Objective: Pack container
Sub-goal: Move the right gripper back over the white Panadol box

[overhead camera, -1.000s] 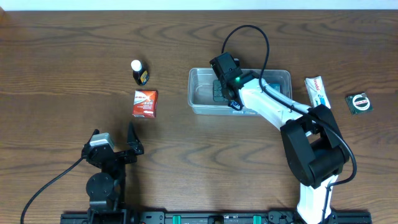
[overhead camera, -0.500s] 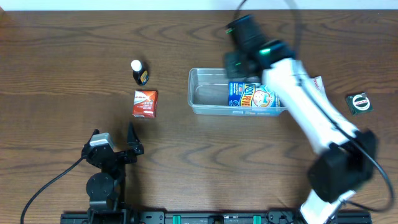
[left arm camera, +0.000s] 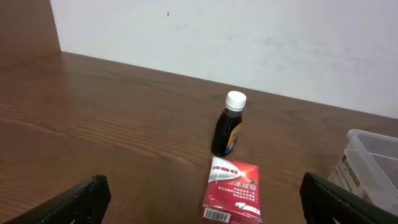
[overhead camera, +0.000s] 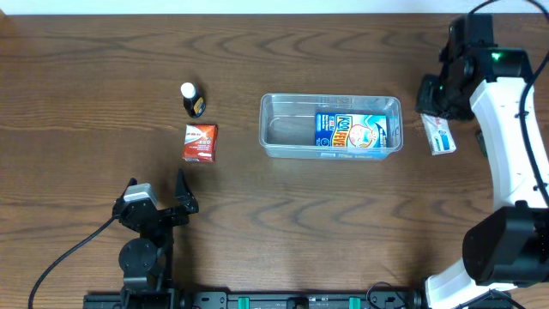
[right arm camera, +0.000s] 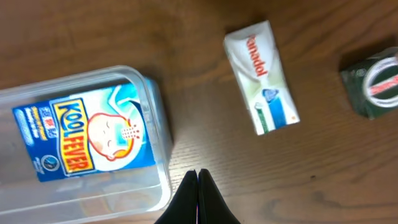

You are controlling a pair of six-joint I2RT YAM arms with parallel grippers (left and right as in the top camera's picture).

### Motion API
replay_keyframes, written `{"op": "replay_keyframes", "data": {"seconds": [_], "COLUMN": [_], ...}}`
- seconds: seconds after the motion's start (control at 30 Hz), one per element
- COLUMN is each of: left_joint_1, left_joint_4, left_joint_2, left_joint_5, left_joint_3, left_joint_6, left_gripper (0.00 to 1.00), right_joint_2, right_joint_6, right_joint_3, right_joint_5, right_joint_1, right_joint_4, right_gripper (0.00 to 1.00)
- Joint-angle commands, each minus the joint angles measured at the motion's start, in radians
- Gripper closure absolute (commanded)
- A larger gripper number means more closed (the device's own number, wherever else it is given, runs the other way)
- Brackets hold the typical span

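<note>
While the right gripper [right arm camera: 198, 177] hangs pressed together and empty, the container [right arm camera: 158, 143] sits just left of it holding the blue box [right arm camera: 84, 138], the white carton [right arm camera: 261, 78] ahead seemingly due next.

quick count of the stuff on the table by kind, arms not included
Flat boxes: 3 (blue Kool Fever box, red-and-white box, white Panadol box)
Dark bottle with white cap: 1
Clear plastic rectangular container: 1
Dark green square packet: 1
Total: 6
</note>
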Motion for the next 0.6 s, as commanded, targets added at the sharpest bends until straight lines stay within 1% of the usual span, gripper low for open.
{"op": "replay_keyframes", "data": {"seconds": [0.0, 0.17, 0.27, 0.57], "left_joint_1": [0.004, 0.004, 0.004, 0.004], "left_joint_4": [-0.013, -0.013, -0.013, -0.013], "left_joint_2": [-0.006, -0.006, -0.006, -0.006], "left_joint_5": [-0.011, -0.011, -0.011, -0.011], "left_joint_3": [-0.034, -0.034, -0.034, -0.034], "left_joint_6": [-0.007, -0.007, -0.007, -0.007], "left_gripper": [0.02, 0.02, 0.02, 0.02], "right_joint_2": [0.010, 0.010, 0.010, 0.011], "right_joint_6": [-0.043, -0.045, -0.075, -0.145], "right_joint_3": [-0.069, -0.170, -0.222, -0.241], "right_joint_5": [-0.042, -0.060, -0.072, -0.115], "right_joint_1": [0.004, 0.008, 0.008, 0.007], "right_joint_4": [0.029, 0.107, 0.155, 0.164], "right_gripper": [0.99, 0.99, 0.99, 0.99]}}
